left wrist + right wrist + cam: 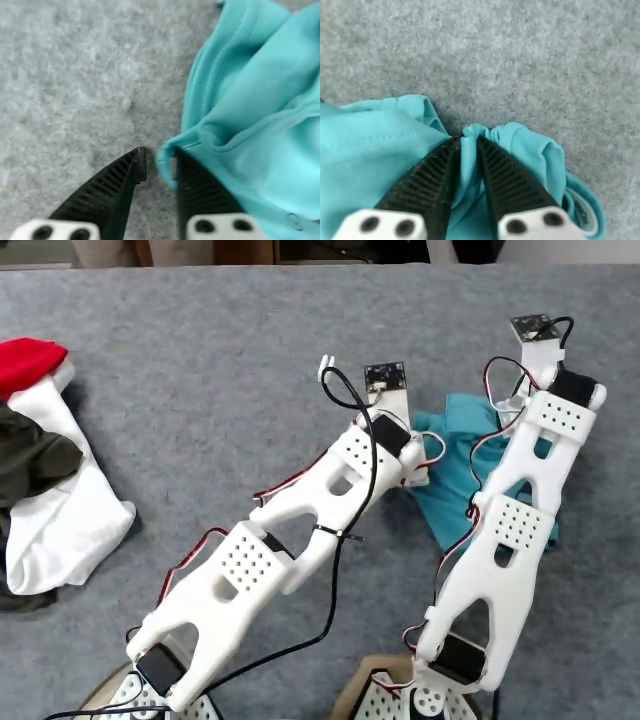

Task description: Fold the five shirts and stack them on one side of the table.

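Right now my right gripper (467,142) is clamped on a bunched fold of the teal shirt (455,455), with the cloth squeezed between both fingers. My left gripper (159,162) sits at the shirt's edge with its jaws a little apart. The hem runs between them and lies against one finger (195,185), while a sliver of table (75,75) shows between it and the other. The teal shirt lies crumpled on the right half of the grey table, partly under the ends of both my arms, and its collar curls up just beside my right gripper. Far off at the table's left edge lies a loose pile (60,520) of red, white and dark cloth, unfolded and well apart from the teal shirt.
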